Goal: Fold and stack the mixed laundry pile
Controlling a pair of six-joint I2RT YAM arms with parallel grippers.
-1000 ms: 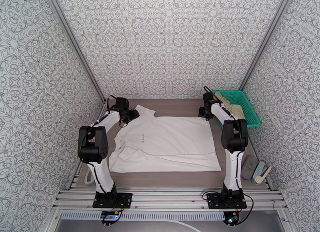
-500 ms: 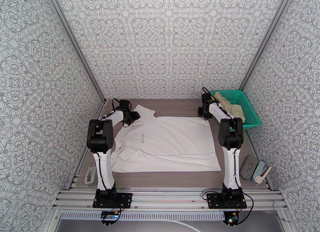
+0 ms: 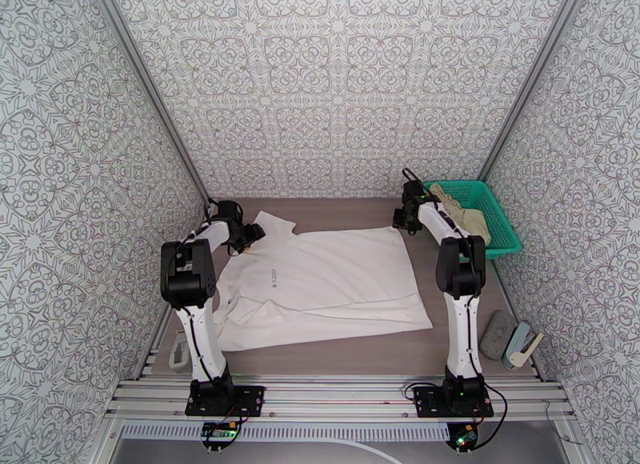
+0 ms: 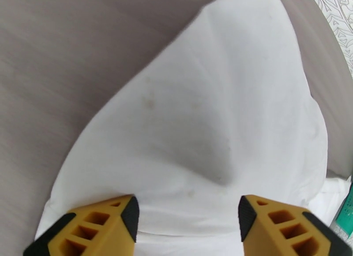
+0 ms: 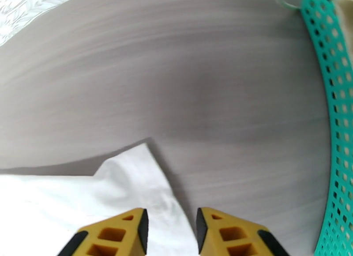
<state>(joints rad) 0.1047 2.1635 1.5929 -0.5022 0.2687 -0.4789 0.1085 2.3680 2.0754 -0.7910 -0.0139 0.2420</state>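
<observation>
The T-shirt [image 3: 320,278] lies spread flat on the middle of the table [image 3: 344,211], with the left claw [image 3: 254,235] over its 10 o'clock shoulder, the right claw [image 3: 398,220] at its 1 o'clock corner, and the basket [image 3: 502,232] at 2 o'clock, the shorts [image 3: 466,210] in it.

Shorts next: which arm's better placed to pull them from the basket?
Right, probably. The right tool is at the shirt's far-right corner, beside the basket holding the shorts. The left tool is across the shirt, on its left side.
</observation>
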